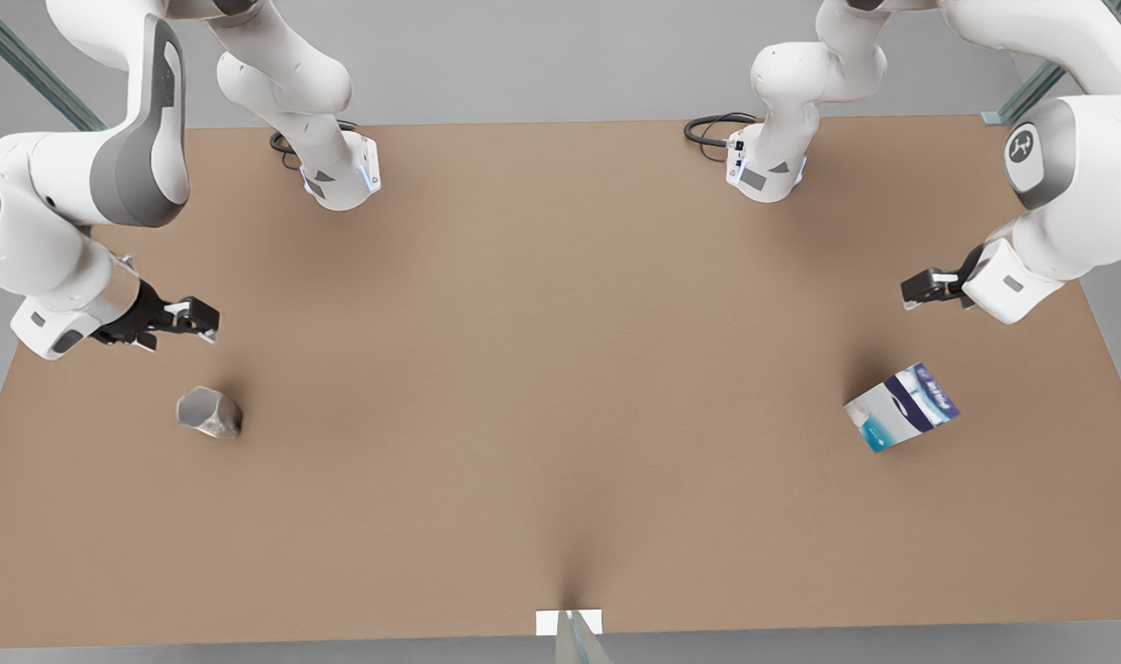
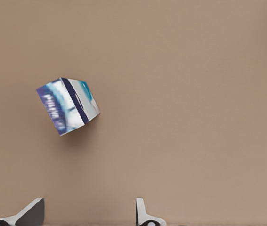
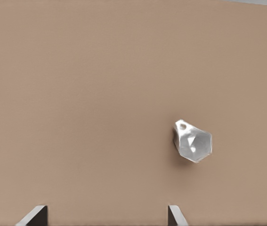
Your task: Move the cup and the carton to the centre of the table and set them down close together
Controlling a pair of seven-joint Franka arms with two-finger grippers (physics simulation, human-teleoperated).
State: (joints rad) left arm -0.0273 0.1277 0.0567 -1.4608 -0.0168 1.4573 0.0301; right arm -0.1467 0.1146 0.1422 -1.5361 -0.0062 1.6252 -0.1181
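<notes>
The silvery faceted cup (image 1: pixel 209 412) rests on the light-brown table (image 1: pixel 560 369) near the front view's left edge. My right gripper (image 1: pixel 200 321) hovers just behind it, open and empty; the right wrist view shows the cup (image 3: pixel 193 141) beyond the spread fingers of that gripper (image 3: pixel 106 215). The white, dark blue and teal carton (image 1: pixel 901 406) stands near the front view's right edge. My left gripper (image 1: pixel 915 290) hangs above and behind it, open and empty. In the left wrist view the carton (image 2: pixel 68 106) lies ahead of this gripper (image 2: pixel 88 214), off to one side.
Both arm bases (image 1: pixel 339 175) (image 1: pixel 765 166) stand at the table's far edge with black cables beside them. A small white marker (image 1: pixel 569 622) sits at the middle of the near edge. A wide stretch of bare tabletop separates the cup from the carton.
</notes>
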